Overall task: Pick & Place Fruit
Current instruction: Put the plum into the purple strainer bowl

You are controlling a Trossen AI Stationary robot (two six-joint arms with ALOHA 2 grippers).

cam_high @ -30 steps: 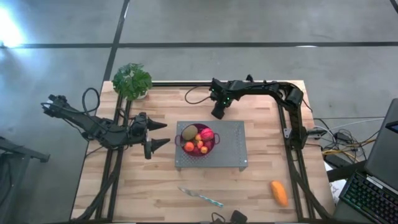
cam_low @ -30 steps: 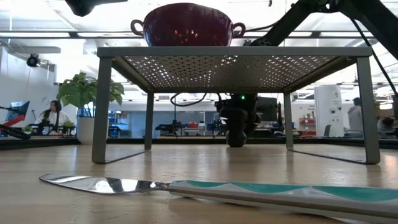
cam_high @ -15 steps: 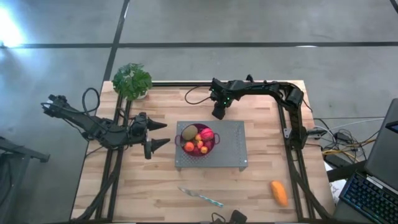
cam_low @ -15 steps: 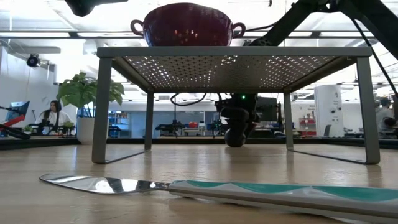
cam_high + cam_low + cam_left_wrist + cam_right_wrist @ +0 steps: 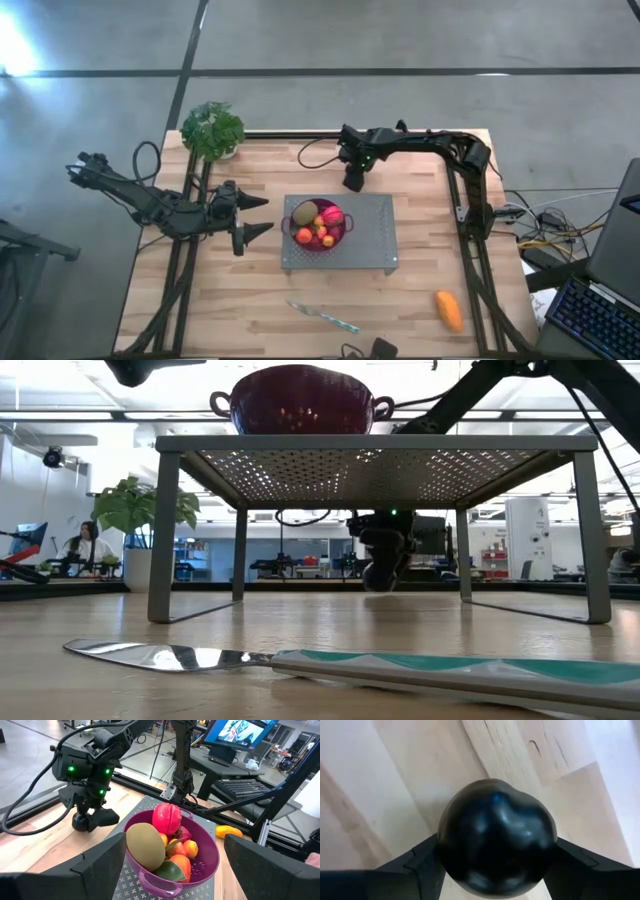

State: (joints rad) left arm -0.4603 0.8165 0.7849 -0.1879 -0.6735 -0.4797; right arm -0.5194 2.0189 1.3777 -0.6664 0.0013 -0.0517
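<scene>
The right claw is gripping the dark plum; lifting straight up off the counter should keep it secure.

Glossy black plum between the dark fingers of the right claw. Pale, light-grained wood on the tabletop beneath. Near the left claw: a purple-magenta bowl on a grey rack dotted with perforations, holding an olive-green kiwi, a pink-red ball and small orange pieces. Farther off, an oblong orange fruit, a silver knife with a teal handle, and a green leafy plant.
</scene>
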